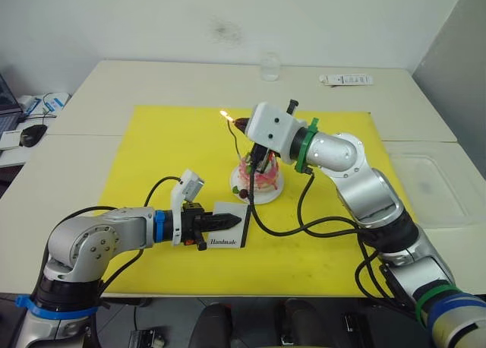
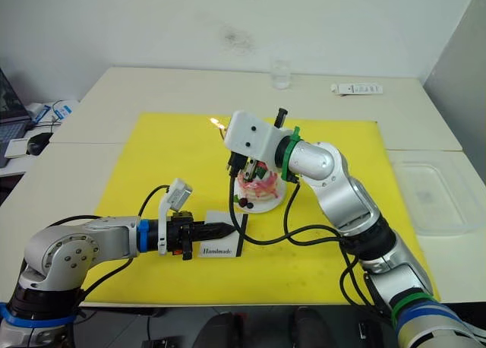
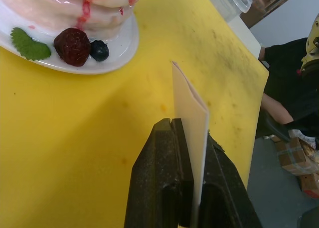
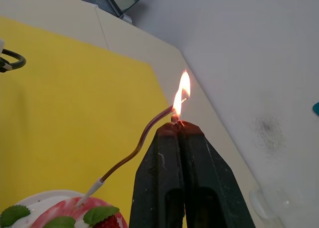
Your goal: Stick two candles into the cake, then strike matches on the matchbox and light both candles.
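the right gripper (image 4: 178, 128) is clamped shut on a burning match, its flame right at the tip of a wavy candle (image 4: 139, 144) whose long axis curves down and away from the fingertips into the cake (image 1: 256, 175) on the yellow mat (image 1: 159, 147). nearer the robot, the left gripper (image 1: 228, 222) pinches the matchbox (image 3: 192, 113) upright just beside the cake's plate, so the right arm looks the one placed to do the lighting.
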Robot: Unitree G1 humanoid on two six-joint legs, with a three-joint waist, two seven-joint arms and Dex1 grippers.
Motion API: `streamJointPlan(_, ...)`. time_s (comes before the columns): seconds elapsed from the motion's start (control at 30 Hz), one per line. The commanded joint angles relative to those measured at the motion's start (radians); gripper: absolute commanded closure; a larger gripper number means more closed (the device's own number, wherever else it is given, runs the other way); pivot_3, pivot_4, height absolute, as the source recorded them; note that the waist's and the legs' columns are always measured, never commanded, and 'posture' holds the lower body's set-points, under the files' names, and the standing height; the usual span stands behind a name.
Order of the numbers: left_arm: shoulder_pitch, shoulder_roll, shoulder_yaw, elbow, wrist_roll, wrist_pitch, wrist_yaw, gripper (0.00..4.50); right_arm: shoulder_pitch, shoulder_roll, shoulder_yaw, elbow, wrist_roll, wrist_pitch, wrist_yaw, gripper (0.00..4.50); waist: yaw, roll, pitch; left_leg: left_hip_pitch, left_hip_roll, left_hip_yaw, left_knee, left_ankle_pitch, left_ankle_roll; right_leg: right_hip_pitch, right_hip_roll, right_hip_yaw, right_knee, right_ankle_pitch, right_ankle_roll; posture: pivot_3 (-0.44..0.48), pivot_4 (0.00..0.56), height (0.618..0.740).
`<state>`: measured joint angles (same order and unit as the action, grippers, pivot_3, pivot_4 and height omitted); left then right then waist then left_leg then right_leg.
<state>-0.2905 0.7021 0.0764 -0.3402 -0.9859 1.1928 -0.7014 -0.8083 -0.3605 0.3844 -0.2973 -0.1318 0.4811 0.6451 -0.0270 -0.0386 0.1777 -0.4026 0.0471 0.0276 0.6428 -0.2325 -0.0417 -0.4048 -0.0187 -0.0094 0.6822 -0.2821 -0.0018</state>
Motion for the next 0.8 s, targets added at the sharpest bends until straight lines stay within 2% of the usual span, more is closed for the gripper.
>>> streamJointPlan(0.03,-0.015,-0.005,0.006,-0.004,-0.004,-0.007,-0.007,4.50,0.016,-0.019,-0.041,-0.103,0.030,0.037,0.029,4.48,0.000,0.000,0.000,0.000,0.000,0.000,0.000,0.000,0.000,0.000,0.000,0.000,0.000,0.000,0.000,0.000,0.150,0.740)
streamJointPlan(0.47,-0.021,-0.001,0.005,0.007,-0.014,0.001,-0.018,4.50,0.155,-0.104,-0.106,-0.322,0.180,0.109,0.123,4.48,0.000,0.000,0.000,0.000,0.000,0.000,0.000,0.000,0.000,0.000,0.000,0.000,0.000,0.000,0.000,0.000,0.150,0.740)
streamJointPlan(0.6,-0.015,0.011,0.022,-0.007,-0.069,0.033,-0.055,4.50,0.251,-0.179,-0.210,-0.416,0.239,0.156,0.133,4.48,0.002,0.000,0.000,0.000,0.000,-0.001,0.000,0.000,0.000,0.000,0.000,-0.001,0.000,0.000,0.001,0.000,0.150,0.740)
streamJointPlan(0.8,-0.020,0.003,0.044,-0.018,-0.142,0.059,-0.059,4.50,0.389,-0.284,-0.438,-0.542,0.344,0.327,0.118,4.48,0.003,0.000,0.000,-0.001,0.000,0.000,0.000,0.000,0.000,0.000,0.000,0.000,-0.001,-0.001,0.002,0.000,0.150,0.740)
